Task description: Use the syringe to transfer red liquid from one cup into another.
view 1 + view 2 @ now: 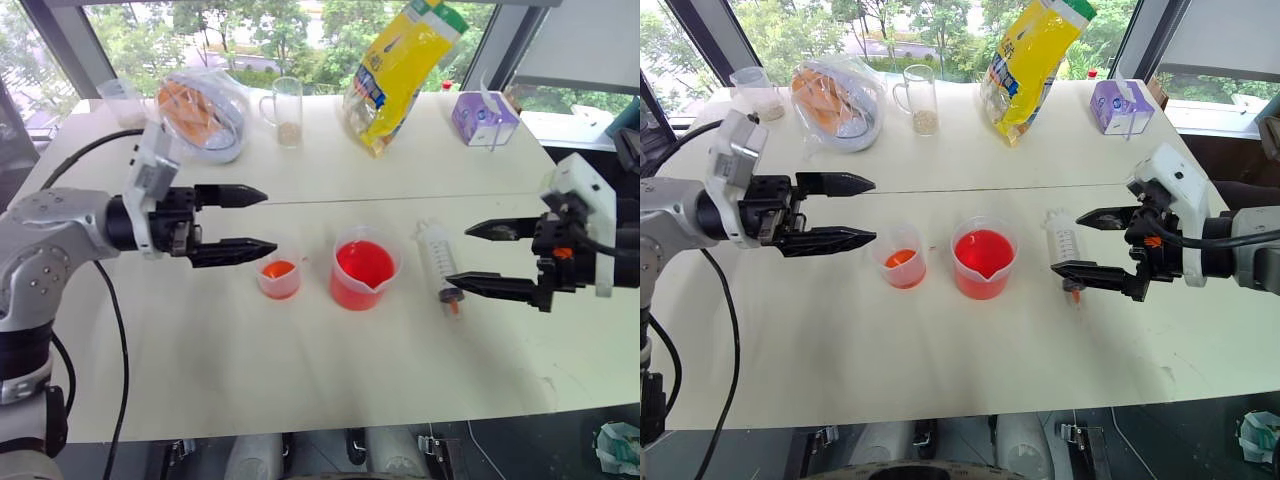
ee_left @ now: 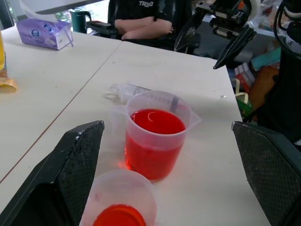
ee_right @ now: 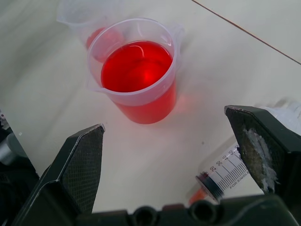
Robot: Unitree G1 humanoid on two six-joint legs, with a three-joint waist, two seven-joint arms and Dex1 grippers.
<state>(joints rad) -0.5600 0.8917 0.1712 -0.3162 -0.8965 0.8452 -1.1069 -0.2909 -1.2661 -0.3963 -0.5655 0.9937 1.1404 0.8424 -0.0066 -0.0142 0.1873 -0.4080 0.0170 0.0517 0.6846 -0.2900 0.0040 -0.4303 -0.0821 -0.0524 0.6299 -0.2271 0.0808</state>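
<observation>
White worktop [image 1: 200, 350] by a window carries the task items. Syringe [image 1: 440, 262] lies flat, orange tip toward the robot, just right of the larger beaker [image 1: 364, 267] of red liquid [image 1: 364, 263]. Smaller cup [image 1: 279, 275] with a little red liquid stands left of the beaker. Left gripper [image 1: 245, 220] and right gripper [image 1: 478, 256] hover released, jaws wide, grasping nothing.

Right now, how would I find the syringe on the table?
Look at the white table, then find the big cup of red liquid in the middle. The syringe lies flat beside it, near the right hand: a clear tube with printed marks and an orange tip.
</observation>
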